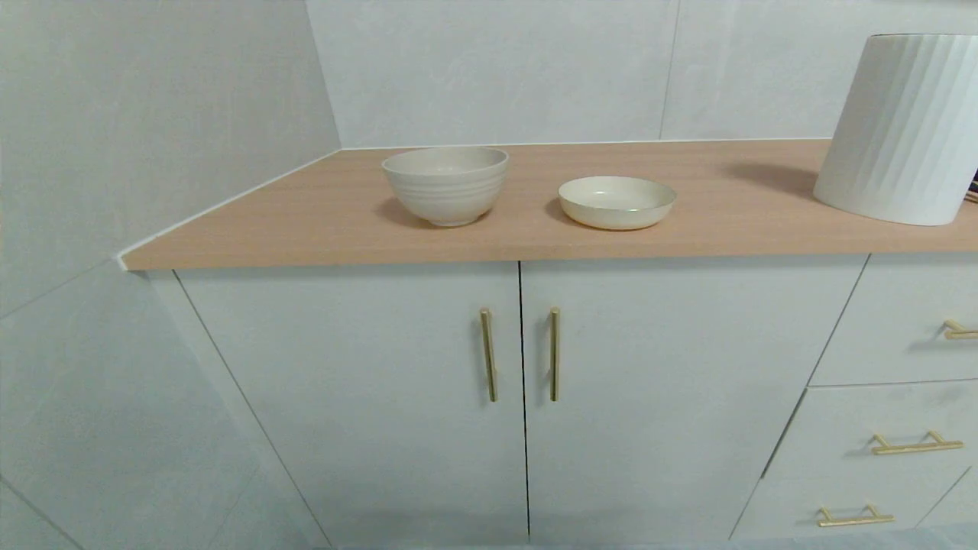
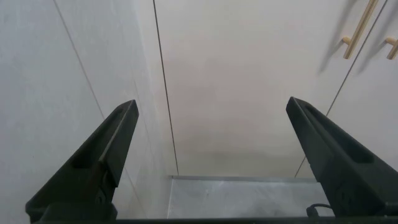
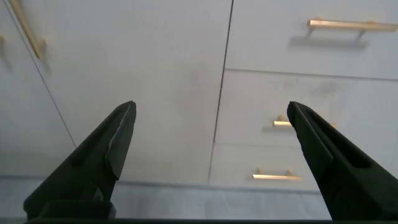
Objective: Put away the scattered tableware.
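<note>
The bowl and the shallow dish stand apart on the table. Both appear rigid, smooth and breakable; grip each at the rim. The left claw and right claw are spread wide, empty.

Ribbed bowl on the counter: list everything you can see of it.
The ribbed bowl is deep and round, off-white to beige, with a matte ceramic look. Horizontal ridges band its outer wall, which narrows to a small foot. It stands upright, mouth up, and the visible part of the inside looks empty. It rests on the wooden countertop, toward the corner on the robot's left, apart from the shallow dish to its right. Nothing else touches it.
</note>
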`<state>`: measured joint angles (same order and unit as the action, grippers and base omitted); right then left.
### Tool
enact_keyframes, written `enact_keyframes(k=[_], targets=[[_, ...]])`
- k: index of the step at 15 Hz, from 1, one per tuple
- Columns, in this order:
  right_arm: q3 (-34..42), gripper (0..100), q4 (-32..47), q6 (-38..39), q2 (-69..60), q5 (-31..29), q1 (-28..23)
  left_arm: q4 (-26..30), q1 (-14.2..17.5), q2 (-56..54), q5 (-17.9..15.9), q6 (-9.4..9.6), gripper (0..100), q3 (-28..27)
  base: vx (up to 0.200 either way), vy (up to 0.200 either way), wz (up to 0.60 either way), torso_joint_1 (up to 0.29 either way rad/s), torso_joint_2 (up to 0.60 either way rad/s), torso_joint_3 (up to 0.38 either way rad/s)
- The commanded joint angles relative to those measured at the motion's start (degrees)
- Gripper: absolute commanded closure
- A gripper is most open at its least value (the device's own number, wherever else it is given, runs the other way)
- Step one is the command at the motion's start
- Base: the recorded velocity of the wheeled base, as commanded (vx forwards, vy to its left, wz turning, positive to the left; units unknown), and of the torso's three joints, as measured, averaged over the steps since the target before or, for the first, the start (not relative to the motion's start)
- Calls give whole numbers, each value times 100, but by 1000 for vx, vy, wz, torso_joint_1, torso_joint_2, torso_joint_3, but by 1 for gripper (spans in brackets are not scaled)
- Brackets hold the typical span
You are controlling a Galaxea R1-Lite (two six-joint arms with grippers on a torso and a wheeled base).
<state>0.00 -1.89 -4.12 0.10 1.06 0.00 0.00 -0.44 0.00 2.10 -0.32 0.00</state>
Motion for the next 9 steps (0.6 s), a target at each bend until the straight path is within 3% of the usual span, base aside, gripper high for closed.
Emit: enact_keyframes(k=[1,3,7,9], targets=[[-62,0,-180,113,8,87,0,0,0,9,1,-3,0,0,0,0,0,0,0,0],[-729,0,-101,333,544,852,114,0,0,9,1,-3,0,0,0,0,0,0,0,0],[-1222,0,-136,333,2161,1898,360,0,0,9,1,-3,0,0,0,0,0,0,0,0],[-1503,0,-136,333,2820,2012,580,0,0,9,-8,-3,0,0,0,0,0,0,0,0]])
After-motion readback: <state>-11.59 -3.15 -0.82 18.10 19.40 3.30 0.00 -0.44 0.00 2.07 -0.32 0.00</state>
